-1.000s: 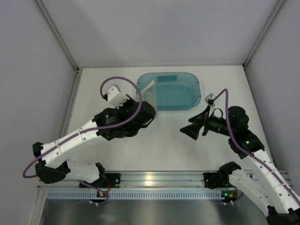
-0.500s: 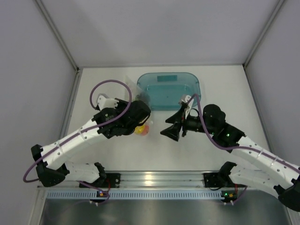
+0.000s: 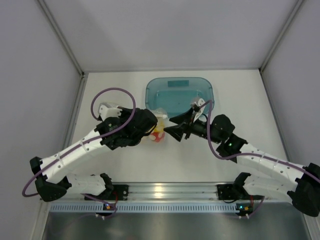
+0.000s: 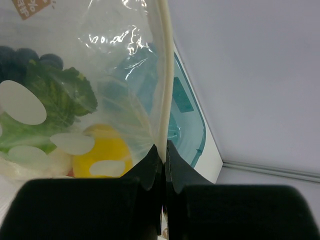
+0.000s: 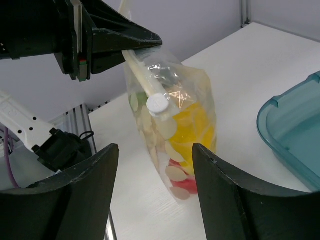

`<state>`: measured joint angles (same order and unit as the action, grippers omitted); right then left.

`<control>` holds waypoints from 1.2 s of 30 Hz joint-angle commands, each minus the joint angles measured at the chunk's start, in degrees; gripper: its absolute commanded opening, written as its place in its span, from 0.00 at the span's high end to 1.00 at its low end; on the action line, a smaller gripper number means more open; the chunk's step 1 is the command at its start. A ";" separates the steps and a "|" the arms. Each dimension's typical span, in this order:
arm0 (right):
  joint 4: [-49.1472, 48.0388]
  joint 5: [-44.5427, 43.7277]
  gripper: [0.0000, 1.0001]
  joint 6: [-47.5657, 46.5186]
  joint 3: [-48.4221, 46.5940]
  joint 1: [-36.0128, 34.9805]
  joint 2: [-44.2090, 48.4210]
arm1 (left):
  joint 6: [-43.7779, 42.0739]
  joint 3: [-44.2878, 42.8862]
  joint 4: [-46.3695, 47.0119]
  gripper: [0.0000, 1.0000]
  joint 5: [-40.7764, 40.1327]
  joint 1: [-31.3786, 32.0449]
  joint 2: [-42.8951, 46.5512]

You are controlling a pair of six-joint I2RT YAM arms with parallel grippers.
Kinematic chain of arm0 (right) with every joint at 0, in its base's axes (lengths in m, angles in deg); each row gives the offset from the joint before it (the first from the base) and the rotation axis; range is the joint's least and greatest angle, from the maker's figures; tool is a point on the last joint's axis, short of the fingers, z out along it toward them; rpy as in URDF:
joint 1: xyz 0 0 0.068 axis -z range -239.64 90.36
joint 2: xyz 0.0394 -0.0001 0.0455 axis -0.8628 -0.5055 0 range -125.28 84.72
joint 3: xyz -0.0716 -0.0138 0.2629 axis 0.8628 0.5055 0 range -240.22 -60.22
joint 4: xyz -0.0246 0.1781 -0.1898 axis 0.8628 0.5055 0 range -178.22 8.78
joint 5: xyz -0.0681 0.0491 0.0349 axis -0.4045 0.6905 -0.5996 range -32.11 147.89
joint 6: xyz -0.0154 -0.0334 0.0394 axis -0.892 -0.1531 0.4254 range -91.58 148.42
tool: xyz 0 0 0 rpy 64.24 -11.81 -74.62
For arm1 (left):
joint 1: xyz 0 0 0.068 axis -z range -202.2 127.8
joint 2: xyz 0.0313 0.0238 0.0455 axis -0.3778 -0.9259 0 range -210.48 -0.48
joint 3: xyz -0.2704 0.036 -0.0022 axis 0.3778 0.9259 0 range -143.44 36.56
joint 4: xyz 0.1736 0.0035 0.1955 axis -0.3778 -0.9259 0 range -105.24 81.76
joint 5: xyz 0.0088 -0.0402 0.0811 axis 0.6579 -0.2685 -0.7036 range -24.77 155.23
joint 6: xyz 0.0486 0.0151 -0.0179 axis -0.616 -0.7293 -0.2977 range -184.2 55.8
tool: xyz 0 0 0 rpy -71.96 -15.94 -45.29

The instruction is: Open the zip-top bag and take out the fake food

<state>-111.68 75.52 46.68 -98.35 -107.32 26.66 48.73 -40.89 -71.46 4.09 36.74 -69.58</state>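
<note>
Right pincer [image 3: 172,133] neared zip-top bag [image 5: 176,125]; only its camera shows slider [image 5: 158,104].

The clear, crinkly zip-top bag [image 5: 172,137] hangs in the air from the left gripper, with a white slider on its top strip. Packed inside are a yellow fruit [image 5: 192,122], a red apple [image 5: 184,184], a green-leaved cauliflower [image 4: 62,97] and dark grapes [image 4: 20,56].

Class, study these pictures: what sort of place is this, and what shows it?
Probably a robotics lab test cell: a white table walled by blank grey panels, a left arm and right arm mounted on a metal rail, and fake food in a zip-top bag.
</note>
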 commanded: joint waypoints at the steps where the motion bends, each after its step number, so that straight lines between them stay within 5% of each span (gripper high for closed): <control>1: -11.95 -0.49 0.39 0.64 0.43 -1.98 -0.38 | 19.70 -0.42 1.17 1.00 -2.84 -0.14 1.69; 14: -10.46 -7.61 0.43 -13.59 -0.28 -2.07 -1.44 | 18.74 -0.77 1.26 1.00 -0.29 -0.14 3.18; 25: -14.68 1.44 0.52 -21.16 0.07 -2.06 -1.17 | 16.63 -1.91 1.35 1.00 2.96 -0.14 3.53; 36: -18.11 1.62 0.58 -23.61 0.16 -2.06 -0.12 | 14.08 -2.53 1.35 1.00 4.45 -0.14 3.36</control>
<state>-125.38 76.15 25.53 -97.21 -108.39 25.41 49.69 -40.91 -71.44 9.62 36.70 -67.70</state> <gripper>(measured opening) 0.442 0.030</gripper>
